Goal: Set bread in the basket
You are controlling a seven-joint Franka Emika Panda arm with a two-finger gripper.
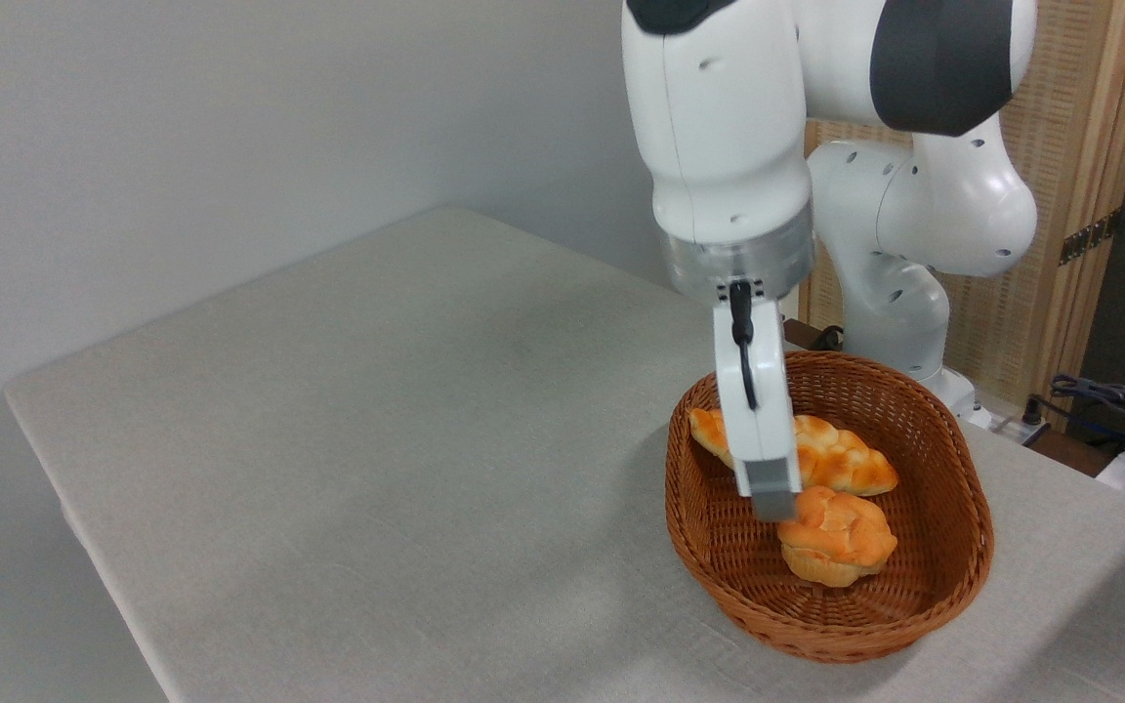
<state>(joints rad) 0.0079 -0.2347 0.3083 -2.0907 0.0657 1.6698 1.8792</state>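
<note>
End effector (774, 506) at knotted golden-orange bun (837, 550) inside wicker basket (963, 508)

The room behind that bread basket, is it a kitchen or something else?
Probably a lab or workshop, not a kitchen: a white robot arm is mounted by a bare grey table, with loose cables at the right edge.

Lab-like robot test setup: white jointed robot arm (719, 146) at grey cloth-covered table (377, 410), bare grey wall (182, 127), loose dark cables (1100, 400) at right.
</note>
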